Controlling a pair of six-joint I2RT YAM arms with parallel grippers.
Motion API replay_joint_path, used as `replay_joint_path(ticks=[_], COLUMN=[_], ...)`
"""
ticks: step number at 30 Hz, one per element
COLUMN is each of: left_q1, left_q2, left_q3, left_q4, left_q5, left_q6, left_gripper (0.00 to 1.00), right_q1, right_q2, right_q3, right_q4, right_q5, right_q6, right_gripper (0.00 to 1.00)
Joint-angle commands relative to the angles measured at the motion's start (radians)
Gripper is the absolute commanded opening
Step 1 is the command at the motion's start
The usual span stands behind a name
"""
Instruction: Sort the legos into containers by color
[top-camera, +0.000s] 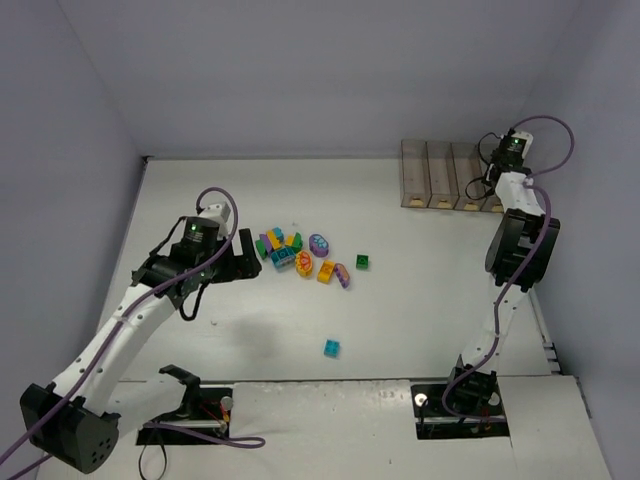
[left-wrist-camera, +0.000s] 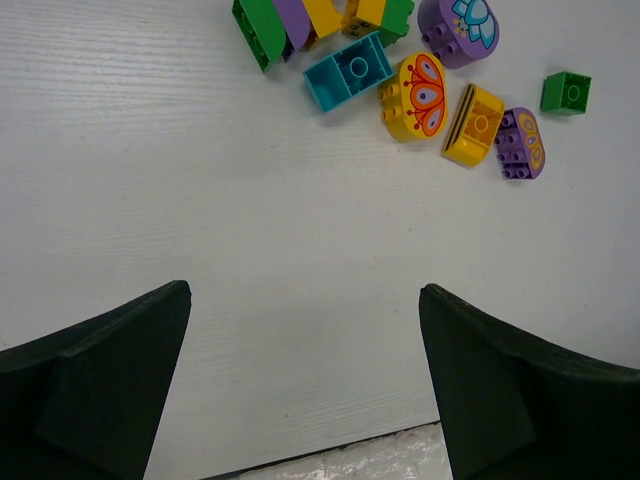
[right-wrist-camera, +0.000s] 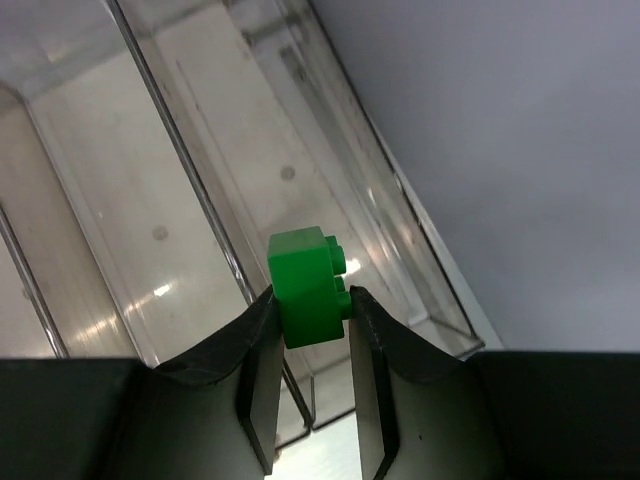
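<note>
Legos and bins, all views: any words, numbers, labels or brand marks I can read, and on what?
No readable text in any view.
Yellow brick: a butterfly picture, no letters.
Purple brick: a flower picture, no letters.
Held green brick: plain on the sides that show.
Bins: no label readable.

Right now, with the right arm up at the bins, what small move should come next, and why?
Probably open the right gripper. It pinches a green brick just above the clear bins, apparently over the end one, and no green shows in them yet, so letting go should drop it inside.
</note>
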Motion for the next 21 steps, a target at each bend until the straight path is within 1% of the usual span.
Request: replay_joint_path(ticks=[1,2,4,5,7,10,14,16,17,18,19,20,21], left_q1=[0.003,0.003,0.003,0.003,0.003,0.003,0.003,0.005,0.003,0.005,0.003,0.003,0.005], left_q2=[0.045,0.056,0.08,0.092,0.103,0.106,0.085,0.074,0.062,0.054,0.039,0.033,0.025], left_q3=[0.038,0.041,0.049,0.05,0.064,0.075,0.075,0.078,0.078,0.078,0.079,0.081,0.084], left_q4=[0.072,0.073,0.077,0.078,0.078,0.078,0.077,0.067,0.064,0.057,0.052,0.047,0.037], left_q5=[0.006,0.006,0.009,0.011,0.017,0.023,0.027,0.029,0.029,0.029,0.027,0.023,0.02], left_q6=[0.005,0.008,0.01,0.011,0.01,0.008,0.013,0.015,0.015,0.015,0.015,0.015,0.015], left_gripper=[0.9,0.9,0.9,0.9,0.9,0.9,0.9,0.9,0.9,0.9,0.9,0.9,0.9], right_q1=[-0.012,-0.012,-0.012,-0.012,-0.012,-0.011,0.003,0.02,0.049,0.069,0.089,0.14,0.17], right_q2=[-0.015,-0.009,0.008,0.012,0.015,0.002,-0.061,-0.139,-0.167,-0.237,-0.273,-0.343,-0.376], right_q3=[0.07,0.083,0.089,0.093,0.091,0.085,0.062,0.021,0.001,-0.054,-0.087,-0.12,-0.16], right_q4=[0.105,0.105,0.105,0.105,0.103,0.103,0.103,0.103,0.103,0.103,0.103,0.102,0.099], right_q5=[-0.011,-0.024,-0.034,-0.044,-0.056,-0.071,-0.099,-0.123,-0.146,-0.169,-0.179,-0.18,-0.18], right_q6=[-0.019,-0.019,-0.02,-0.02,-0.02,-0.02,-0.023,-0.02,-0.02,-0.017,-0.017,-0.014,-0.009], right_gripper=[0.02,0.11,0.23,0.34,0.44,0.5,0.53,0.53,0.53,0.53,0.54,0.54,0.54])
